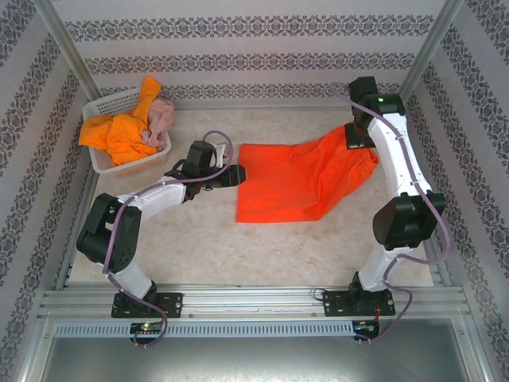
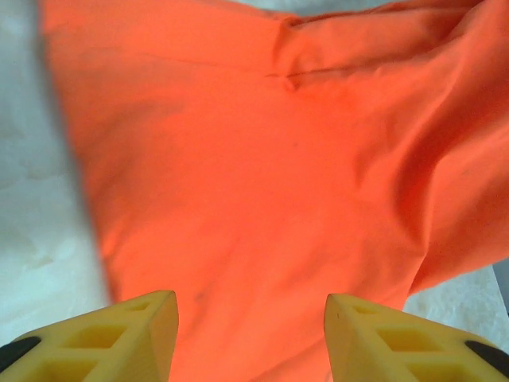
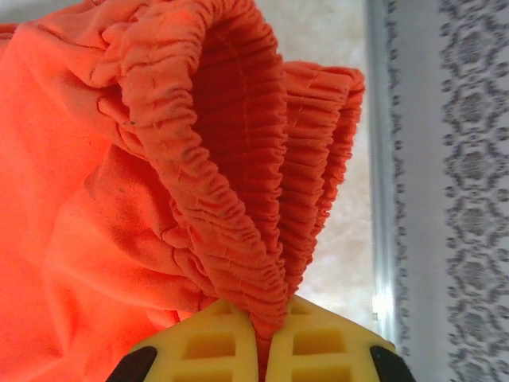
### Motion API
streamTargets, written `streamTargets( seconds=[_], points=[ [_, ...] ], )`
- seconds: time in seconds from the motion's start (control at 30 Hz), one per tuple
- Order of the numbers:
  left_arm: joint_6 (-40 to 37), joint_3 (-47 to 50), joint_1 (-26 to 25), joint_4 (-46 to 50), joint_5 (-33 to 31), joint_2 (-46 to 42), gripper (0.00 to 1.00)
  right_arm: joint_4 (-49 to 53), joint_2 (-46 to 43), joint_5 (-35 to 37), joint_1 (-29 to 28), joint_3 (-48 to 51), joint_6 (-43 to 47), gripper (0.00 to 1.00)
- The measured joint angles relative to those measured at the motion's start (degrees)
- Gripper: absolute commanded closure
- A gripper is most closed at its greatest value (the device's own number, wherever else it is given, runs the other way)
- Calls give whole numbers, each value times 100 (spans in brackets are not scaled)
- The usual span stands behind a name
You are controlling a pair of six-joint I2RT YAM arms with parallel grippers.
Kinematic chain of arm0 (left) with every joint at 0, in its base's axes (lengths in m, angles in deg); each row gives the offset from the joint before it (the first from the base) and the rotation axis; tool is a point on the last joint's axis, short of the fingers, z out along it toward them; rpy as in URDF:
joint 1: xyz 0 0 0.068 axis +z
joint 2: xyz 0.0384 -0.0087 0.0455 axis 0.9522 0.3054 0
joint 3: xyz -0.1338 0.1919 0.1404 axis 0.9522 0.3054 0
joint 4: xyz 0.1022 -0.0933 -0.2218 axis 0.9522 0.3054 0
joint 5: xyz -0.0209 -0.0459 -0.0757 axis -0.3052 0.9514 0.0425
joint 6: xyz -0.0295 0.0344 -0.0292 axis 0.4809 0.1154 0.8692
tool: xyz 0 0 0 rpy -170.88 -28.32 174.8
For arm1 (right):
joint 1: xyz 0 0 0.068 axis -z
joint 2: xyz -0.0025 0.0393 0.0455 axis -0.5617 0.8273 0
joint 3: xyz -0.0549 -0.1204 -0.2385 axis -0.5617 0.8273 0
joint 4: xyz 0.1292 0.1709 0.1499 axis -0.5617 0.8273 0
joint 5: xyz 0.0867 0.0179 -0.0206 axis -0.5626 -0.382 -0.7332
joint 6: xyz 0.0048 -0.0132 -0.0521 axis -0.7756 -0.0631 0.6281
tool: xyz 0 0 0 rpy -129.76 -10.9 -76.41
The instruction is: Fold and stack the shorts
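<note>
On the table (image 1: pixel 238 255) centre, the red-orange shorts (image 1: pixel 298 183) lie spread, their elastic waistband (image 3: pixel 238 199) pinched between the closed fingers of the right gripper (image 3: pixel 261 350) at the right. At their left edge the left gripper (image 2: pixel 250 334) stands partly open over the cloth, seemingly gripping nothing. Far left, the basket (image 1: pixel 99 163) holds the bright orange shorts (image 1: pixel 119 135) and dusty pink shorts (image 1: pixel 163 115).

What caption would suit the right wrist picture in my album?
Right gripper pinching the red-orange shorts by their elastic waistband.
</note>
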Motion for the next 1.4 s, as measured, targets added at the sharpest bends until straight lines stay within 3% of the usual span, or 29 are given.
streamTargets(
  seconds=[0.2,0.4,0.8,0.97,1.07,1.13,1.23,1.4],
  points=[
    [20,151,0,-92,9,0,48,782,778,435,-116,-1436,70,100],
    [68,157,0,-328,72,20,48,1473,1613,505,-780,-2736,-85,100],
    [203,339,7,-542,50,37,48,1827,2258,-304,-1834,-2981,-1016,99],
    [267,450,17,-619,-4,37,46,1648,2542,-1067,-2208,-2981,-1368,73],
    [422,610,63,-798,-48,-13,31,1368,2785,-2017,-2404,-2981,-1565,41],
    [566,761,118,-940,-59,-120,23,1161,2868,-2658,-2457,-2975,-1644,33],
    [780,898,256,-1110,-59,-358,20,710,2719,-3434,-2441,-2677,-1751,26],
    [1021,693,363,-1279,157,-557,20,-758,1123,-4391,-1941,-293,-2107,11]
  ],
)
